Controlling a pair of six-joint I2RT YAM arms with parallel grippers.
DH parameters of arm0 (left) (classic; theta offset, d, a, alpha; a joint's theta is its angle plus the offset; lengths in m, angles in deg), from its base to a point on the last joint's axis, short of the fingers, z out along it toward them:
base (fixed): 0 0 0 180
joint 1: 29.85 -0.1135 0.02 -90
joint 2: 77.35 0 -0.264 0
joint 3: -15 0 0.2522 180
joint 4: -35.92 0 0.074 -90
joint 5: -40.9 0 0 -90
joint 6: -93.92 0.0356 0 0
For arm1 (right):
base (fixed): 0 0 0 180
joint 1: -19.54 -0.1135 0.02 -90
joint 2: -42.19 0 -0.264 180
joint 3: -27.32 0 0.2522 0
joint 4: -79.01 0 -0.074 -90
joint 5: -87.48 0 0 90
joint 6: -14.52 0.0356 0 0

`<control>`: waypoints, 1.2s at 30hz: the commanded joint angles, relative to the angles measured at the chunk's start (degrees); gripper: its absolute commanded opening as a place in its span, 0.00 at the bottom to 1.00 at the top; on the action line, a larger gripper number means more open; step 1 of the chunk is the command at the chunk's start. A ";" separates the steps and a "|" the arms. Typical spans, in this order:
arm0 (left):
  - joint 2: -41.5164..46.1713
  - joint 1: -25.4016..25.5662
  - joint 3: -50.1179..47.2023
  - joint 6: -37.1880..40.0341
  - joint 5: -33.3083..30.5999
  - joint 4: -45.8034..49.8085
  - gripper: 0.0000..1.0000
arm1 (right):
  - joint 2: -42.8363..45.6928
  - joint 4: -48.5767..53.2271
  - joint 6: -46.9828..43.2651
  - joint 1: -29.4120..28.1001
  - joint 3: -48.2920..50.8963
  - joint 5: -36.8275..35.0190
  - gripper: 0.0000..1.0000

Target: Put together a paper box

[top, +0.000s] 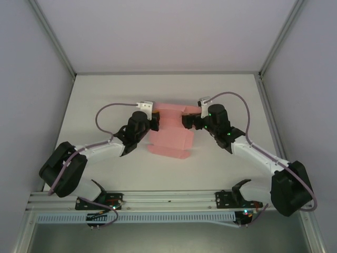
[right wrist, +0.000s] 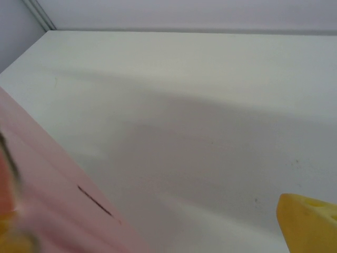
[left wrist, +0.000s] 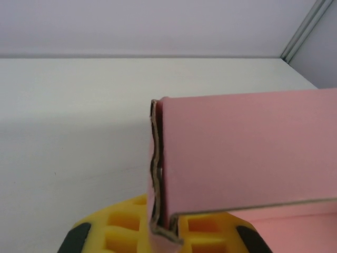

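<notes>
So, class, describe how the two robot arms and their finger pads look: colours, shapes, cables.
Both the left arm and right arm have white links between bulky black joint housings. A mauve cable loops along each. Small green lights glow on the right arm. The finger pads are yellow with square recesses.

Your top view looks down from above and behind the arm bases, facing the back wall, far enough off to take in the whole worktop [top: 105,95] with the paper box [top: 171,134] at its middle. Your left wrist view sits low and very close, looking across the worktop to the back wall, the box right before the lens above the yellow pads [left wrist: 126,221] of the left jaws. Your right wrist view looks low and tilted across the worktop, box at lower left, one pad [right wrist: 310,221] of the right jaws at lower right. All three share the box.
</notes>
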 commanded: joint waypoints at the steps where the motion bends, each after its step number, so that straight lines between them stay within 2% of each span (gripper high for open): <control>1: 0.29 -0.69 1.14 -2.47 -1.38 1.75 0.00 | 7.05 5.51 4.72 -0.30 2.32 -3.71 1.00; 6: 1.45 -1.62 -0.08 -3.55 -1.38 1.69 0.00 | 16.99 14.74 9.36 -0.29 8.36 -5.95 1.00; 10: 2.31 -1.73 -0.50 -3.47 -0.82 2.01 0.00 | 20.66 15.69 13.24 -0.12 14.25 -7.84 1.00; 16: 4.03 -1.74 -1.90 -1.61 2.15 0.96 0.00 | 17.55 11.79 13.42 0.10 14.86 -11.01 1.00; 19: 5.04 -1.73 -2.67 -1.20 3.10 0.78 0.00 | 14.59 12.25 12.86 0.07 12.51 -15.78 1.00; 23: 5.85 -1.77 -3.33 -0.29 3.60 0.69 0.00 | 11.22 13.01 9.48 0.09 8.03 -17.82 1.00; 30: 4.66 -1.81 -2.82 -0.71 3.82 0.91 0.00 | 6.63 7.34 8.35 -0.29 4.71 -5.32 1.00; 36: 3.93 -1.73 -2.81 -1.32 4.69 0.30 0.00 | 3.84 1.89 8.80 -2.25 4.52 -2.99 1.00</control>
